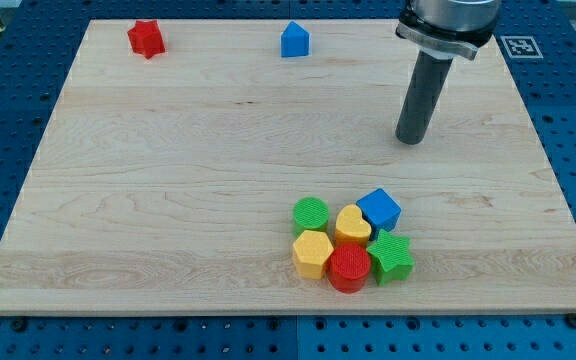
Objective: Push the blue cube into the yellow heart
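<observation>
The blue cube lies in a cluster near the view's bottom, right of centre. It touches the yellow heart on the heart's upper right side. My tip rests on the board above and slightly right of the cube, well apart from it, with bare wood between them.
The cluster also holds a green cylinder, a yellow hexagon, a red cylinder and a green star. A red star and a blue house-shaped block sit near the board's top edge.
</observation>
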